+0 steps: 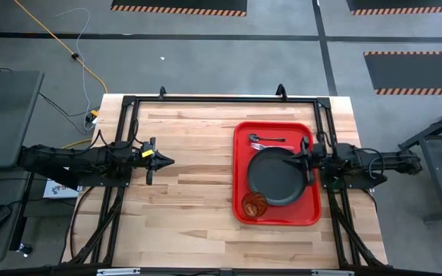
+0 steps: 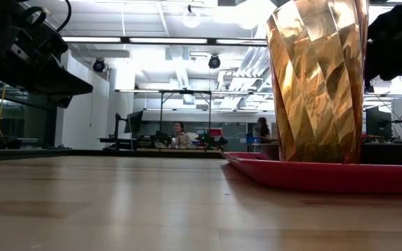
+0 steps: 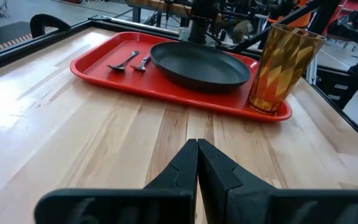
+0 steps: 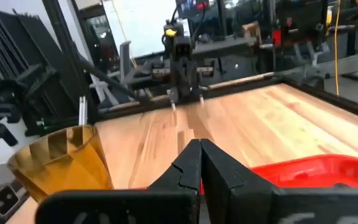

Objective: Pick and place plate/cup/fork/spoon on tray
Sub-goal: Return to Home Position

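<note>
The red tray (image 1: 242, 130) lies on the right half of the table. On it rest the dark plate (image 1: 271, 180), flat on its base, and the amber cup (image 1: 254, 204), upright at the tray's near left corner. The grey spoon (image 3: 123, 60) and the fork's silvery head (image 3: 143, 62) lie side by side at the tray's far end. The fork's handle does not stand out against the red. My left gripper (image 1: 172, 161) is shut and empty over the bare wood, left of the tray. My right gripper (image 1: 286, 162) is shut and empty, held above the plate's far part.
The black frame rails (image 1: 221, 98) run along the table's far edge and sides. Bare wood (image 1: 190, 207) lies between the left gripper and the tray. In the low view the cup (image 2: 316, 80) stands large on the tray rim (image 2: 306, 174). People show in the room far behind.
</note>
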### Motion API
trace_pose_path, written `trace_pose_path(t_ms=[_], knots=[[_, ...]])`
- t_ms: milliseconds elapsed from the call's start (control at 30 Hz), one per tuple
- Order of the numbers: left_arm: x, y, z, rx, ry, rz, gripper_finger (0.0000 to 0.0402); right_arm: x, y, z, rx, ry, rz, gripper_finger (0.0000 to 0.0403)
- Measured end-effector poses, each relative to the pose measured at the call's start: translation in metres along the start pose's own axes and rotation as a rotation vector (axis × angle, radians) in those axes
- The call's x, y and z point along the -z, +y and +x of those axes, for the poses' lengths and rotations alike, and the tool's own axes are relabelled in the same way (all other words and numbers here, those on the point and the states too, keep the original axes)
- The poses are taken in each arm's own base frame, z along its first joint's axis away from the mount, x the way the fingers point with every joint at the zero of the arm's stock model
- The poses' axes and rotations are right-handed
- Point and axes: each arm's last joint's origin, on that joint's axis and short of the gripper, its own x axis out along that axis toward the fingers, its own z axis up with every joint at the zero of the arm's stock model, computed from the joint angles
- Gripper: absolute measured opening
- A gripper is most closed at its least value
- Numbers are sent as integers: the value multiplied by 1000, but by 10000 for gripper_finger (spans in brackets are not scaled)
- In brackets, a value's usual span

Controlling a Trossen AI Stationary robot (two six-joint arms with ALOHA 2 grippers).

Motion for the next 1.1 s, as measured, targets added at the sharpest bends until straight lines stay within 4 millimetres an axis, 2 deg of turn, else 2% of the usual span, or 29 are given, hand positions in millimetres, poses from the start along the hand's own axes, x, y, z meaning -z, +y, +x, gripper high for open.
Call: trace_pose_path(t_ms=[1100], knots=[[0,0,0,0,0,0,0,0,0,0,2,6,-12,0]])
